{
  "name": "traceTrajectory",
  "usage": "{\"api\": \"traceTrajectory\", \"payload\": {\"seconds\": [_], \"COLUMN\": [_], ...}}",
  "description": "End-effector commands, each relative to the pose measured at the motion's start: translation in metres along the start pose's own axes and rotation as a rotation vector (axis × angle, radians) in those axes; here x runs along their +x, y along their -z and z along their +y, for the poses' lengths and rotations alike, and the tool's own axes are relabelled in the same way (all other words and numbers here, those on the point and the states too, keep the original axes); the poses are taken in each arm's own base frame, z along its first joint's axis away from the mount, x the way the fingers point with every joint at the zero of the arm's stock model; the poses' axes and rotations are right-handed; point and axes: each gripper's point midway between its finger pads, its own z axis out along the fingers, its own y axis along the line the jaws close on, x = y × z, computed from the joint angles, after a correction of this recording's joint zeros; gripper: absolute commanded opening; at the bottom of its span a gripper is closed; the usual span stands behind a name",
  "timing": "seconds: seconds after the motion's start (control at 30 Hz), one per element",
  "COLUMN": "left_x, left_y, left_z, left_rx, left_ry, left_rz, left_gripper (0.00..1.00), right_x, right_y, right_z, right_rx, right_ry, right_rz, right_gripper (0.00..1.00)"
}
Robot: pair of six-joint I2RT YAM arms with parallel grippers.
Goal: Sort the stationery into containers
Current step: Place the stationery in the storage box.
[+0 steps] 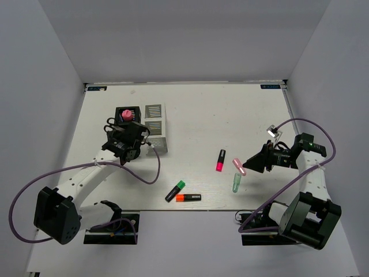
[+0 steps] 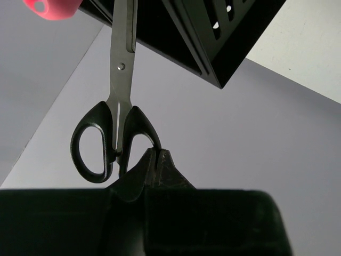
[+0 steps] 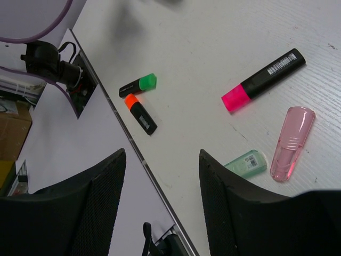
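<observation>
Left tool (image 2: 157, 154) clamps the scissors (image 2: 120, 88) by a handle (pinched tight), blades running straight ahead to the black holder (image 2: 213, 32). Right tool (image 3: 162, 160) stands apart.

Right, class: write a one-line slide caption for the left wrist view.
Left gripper pinches the black-handled scissors by one handle, blades reaching toward the black pen holder.

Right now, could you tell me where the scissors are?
In the left wrist view the scissors sit in the left pincer, gripped by a handle, blades pointing at the black holder.
</observation>
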Motion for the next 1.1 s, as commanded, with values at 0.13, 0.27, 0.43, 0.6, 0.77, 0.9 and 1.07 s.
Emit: {"api": "traceTrajectory", "payload": {"seconds": [0.13,0.27,0.43,0.6,0.77,0.9,1.07], "left_x": [-0.002,-0.005,-0.005,0.0,0.005,0.021,-0.037], "left_y": [-0.006,-0.008,-0.008,0.018,0.068,0.112,0.144], "left_z": [0.002,0.001,0.005,0.035,0.082,0.107,0.078], "left_rx": [0.002,0.009,-0.009,-0.092,-0.277,-0.323,0.233], "left_ry": [0.029,0.029,0.058,0.175,0.561,1.265,1.566], "left_rz": [0.007,0.006,0.005,-0.031,-0.069,-0.12,-0.481], "left_gripper": [0.29,0.46,0.53,0.35,0.05,0.24,1.0], "right_x": [-0.015,-0.015,-0.016,-0.016,-0.018,-0.02,-0.027], "right_y": [0.004,0.005,0.006,0.007,0.008,0.007,0.009], "right_z": [0.009,0.01,0.011,0.01,0.016,0.001,-0.036], "right_rx": [-0.033,-0.04,-0.046,-0.048,-0.06,-0.005,0.206], "right_ry": [0.03,0.028,0.018,0.013,0.037,0.042,0.009], "right_rz": [-0.035,-0.041,-0.043,-0.048,-0.039,-0.015,0.023], "right_gripper": [0.6,0.6,0.62,0.59,0.08,0.38,0.71]}}
